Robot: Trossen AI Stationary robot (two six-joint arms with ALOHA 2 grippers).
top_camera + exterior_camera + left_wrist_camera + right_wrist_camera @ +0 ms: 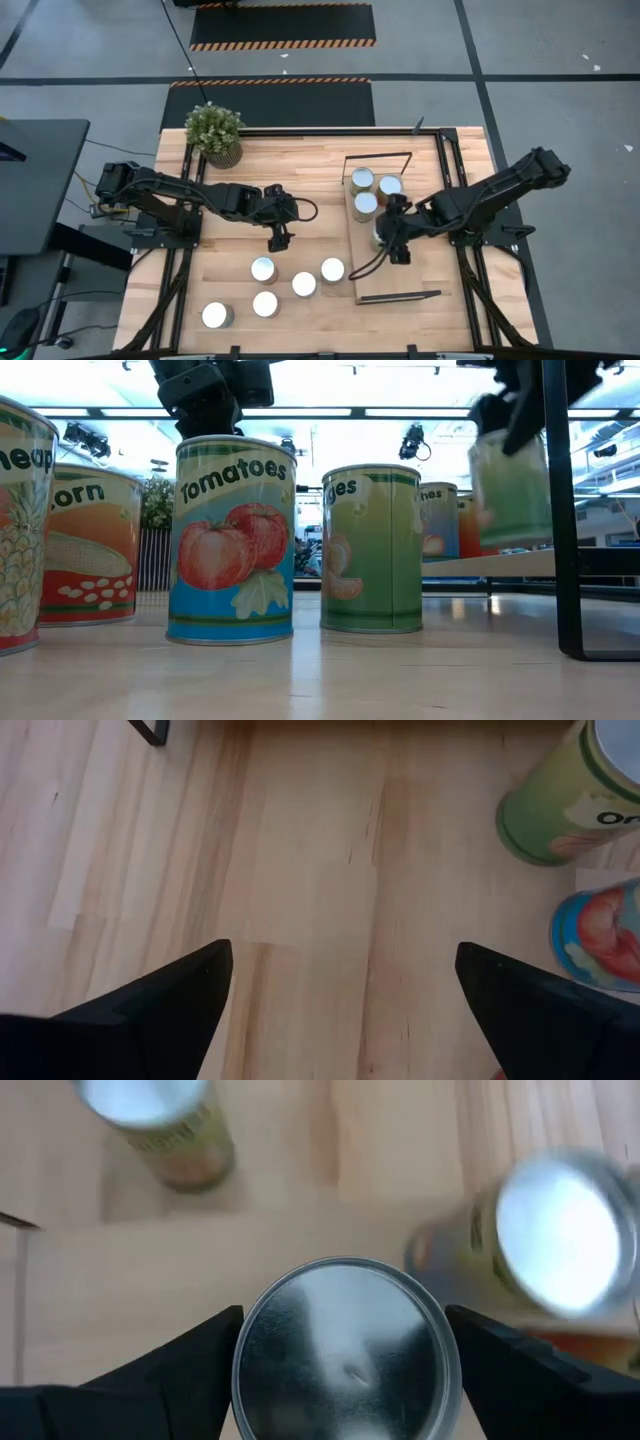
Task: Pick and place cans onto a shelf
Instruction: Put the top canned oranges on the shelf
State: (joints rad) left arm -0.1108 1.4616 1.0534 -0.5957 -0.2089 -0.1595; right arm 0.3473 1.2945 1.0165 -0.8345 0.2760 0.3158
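Note:
The shelf is a light-wood board with black wire frames at both short ends, lying on the table's right half. Three cans stand on its far part. My right gripper is over the shelf's middle, shut on a green-sided can with a silver top; the can also shows in the low view. Several cans stand on the table left of the shelf. My left gripper is open and empty over bare table, just beyond the tomato can. My right gripper pinches the can between its two fingers, one on each side of the round wall just under the top rim. The fingers come from above, pointing down. The can is upright, its bottom just above the shelf board.
A potted plant stands at the table's far left corner. The shelf's near wire frame rises at the board's near end. A green can and the tomato can stand close to my left gripper. Bare shelf board lies near its near end.

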